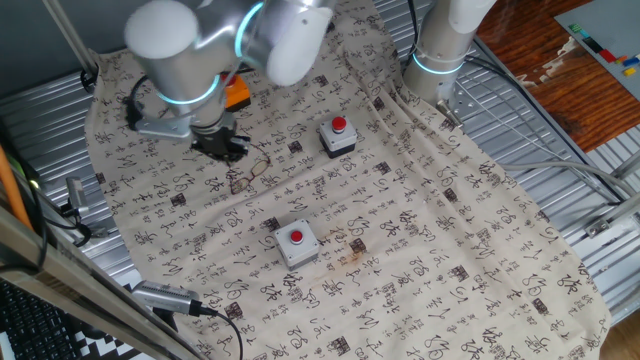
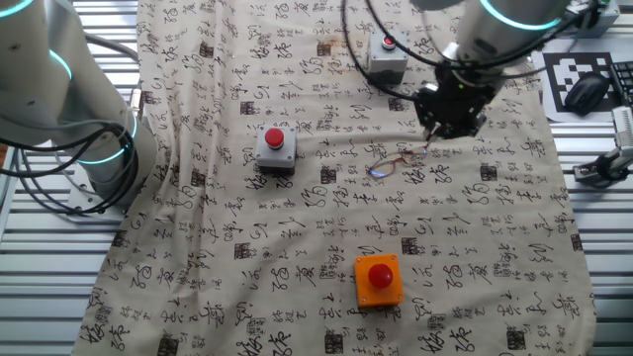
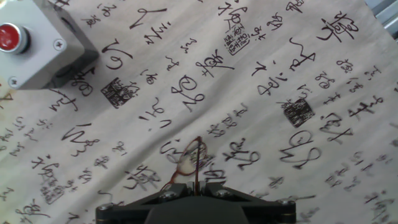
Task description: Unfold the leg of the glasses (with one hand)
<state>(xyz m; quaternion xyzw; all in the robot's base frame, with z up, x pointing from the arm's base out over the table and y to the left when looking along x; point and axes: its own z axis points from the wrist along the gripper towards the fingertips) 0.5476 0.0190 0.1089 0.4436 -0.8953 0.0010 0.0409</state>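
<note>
1. Glasses (image 1: 248,173) lie on the printed cloth (image 1: 420,250) covering the counter, at about 8 o'clock of the far grey button box (image 1: 338,136) and 11 o'clock of the near grey button box (image 1: 296,243) in one fixed view.
2. Hand (image 1: 228,148) sits low over the cloth, right at the glasses' 10 o'clock end; in the other fixed view the hand (image 2: 432,135) is at 2 o'clock of the glasses (image 2: 392,162).
3. Hand view: fingers nearly together, a thin reddish leg (image 3: 198,163) of the glasses running up from the narrow gap between them; looks pinched on the leg, contact not fully clear.
4. Lenses and frame (image 3: 185,160) rest on the cloth just beyond the fingertips.
5. Orange button box (image 2: 379,279) sits well apart, at 6 o'clock of the glasses in the other fixed view.
</note>
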